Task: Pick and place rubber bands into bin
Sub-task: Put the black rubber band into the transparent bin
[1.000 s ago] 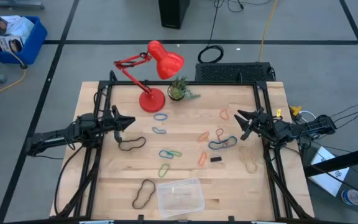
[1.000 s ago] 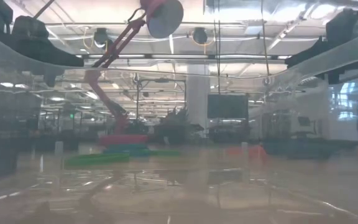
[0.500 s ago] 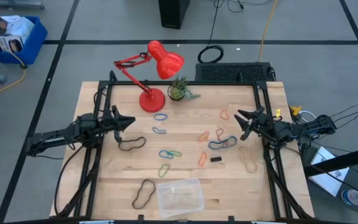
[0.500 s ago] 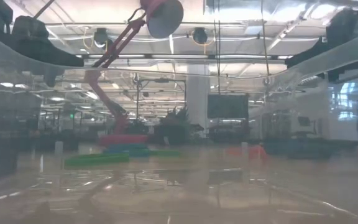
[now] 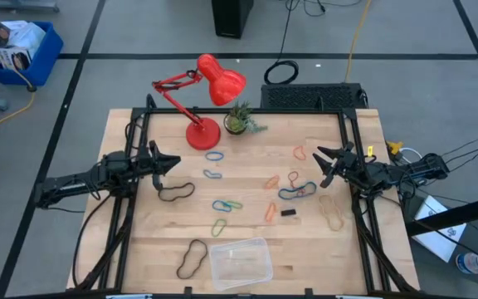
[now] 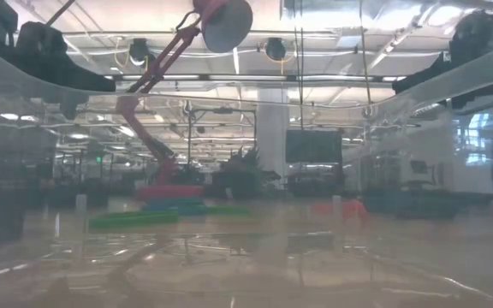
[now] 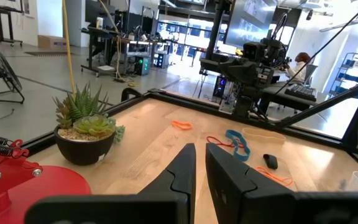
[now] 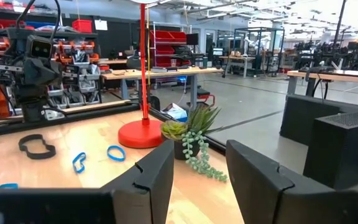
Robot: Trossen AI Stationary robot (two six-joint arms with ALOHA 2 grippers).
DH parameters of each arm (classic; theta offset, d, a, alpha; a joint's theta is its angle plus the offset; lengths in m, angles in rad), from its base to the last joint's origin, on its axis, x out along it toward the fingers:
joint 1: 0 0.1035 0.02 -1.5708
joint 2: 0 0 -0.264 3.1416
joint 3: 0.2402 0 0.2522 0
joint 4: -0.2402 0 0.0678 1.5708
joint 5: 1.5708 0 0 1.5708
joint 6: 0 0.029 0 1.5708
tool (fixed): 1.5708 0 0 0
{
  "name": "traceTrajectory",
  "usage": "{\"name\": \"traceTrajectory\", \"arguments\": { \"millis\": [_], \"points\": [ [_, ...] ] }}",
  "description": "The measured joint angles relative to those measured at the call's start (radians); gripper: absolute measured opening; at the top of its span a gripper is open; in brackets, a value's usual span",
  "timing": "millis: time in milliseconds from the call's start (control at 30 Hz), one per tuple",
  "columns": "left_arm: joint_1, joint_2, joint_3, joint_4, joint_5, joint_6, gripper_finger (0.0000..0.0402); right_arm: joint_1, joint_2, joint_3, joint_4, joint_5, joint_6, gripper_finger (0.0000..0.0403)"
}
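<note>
Several rubber bands lie flat on the wooden table: a black one (image 5: 175,192), blue ones (image 5: 214,155) (image 5: 297,192), a green one (image 5: 219,226), orange ones (image 5: 270,211) (image 5: 299,153), a tan one (image 5: 332,213) and a large black one (image 5: 192,257). The clear bin (image 5: 241,261) rests on the table near its front edge. My left gripper (image 5: 175,162) hovers at the table's left side, its fingers nearly together and empty (image 7: 200,163). My right gripper (image 5: 321,164) hovers at the right side, open and empty (image 8: 199,168).
A red desk lamp (image 5: 206,100) and a small potted succulent (image 5: 239,121) stand at the table's far edge. A small black block (image 5: 289,213) lies among the bands. A black box (image 5: 314,96) sits behind the table. A person sits beyond the table in the left wrist view (image 7: 300,62).
</note>
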Motion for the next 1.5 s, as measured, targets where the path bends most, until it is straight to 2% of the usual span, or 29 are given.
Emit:
{"name": "traceTrajectory", "arguments": {
  "millis": [367, 533, 800, 1300, 1400, 1500],
  "points": [
    [0.000, 0.000, 0.000, 0.012, -0.020, -0.003, 0.0042, 0.000, 0.000, 0.000, -0.001, 0.000, -0.024, 0.0144],
    [0.000, 0.000, 0.000, 0.018, -0.014, -0.078, 0.0042, 0.000, 0.000, 0.000, -0.001, 0.000, -0.024, 0.0144],
    [0.000, 0.000, 0.000, 0.017, -0.025, -0.017, 0.0042, 0.000, 0.000, 0.000, -0.001, 0.000, -0.024, 0.0144],
    [0.000, 0.000, 0.000, 0.072, -0.026, -0.073, 0.0042, 0.000, 0.000, 0.000, -0.001, 0.001, -0.024, 0.0144],
    [0.000, 0.001, -0.001, 0.097, 0.001, -0.110, 0.0042, 0.000, 0.000, 0.000, -0.001, 0.001, -0.024, 0.0144],
    [-0.002, 0.006, 0.001, 0.219, 0.085, -0.112, 0.0042, 0.000, 0.000, 0.000, -0.001, 0.001, -0.024, 0.0144]
  ]
}}
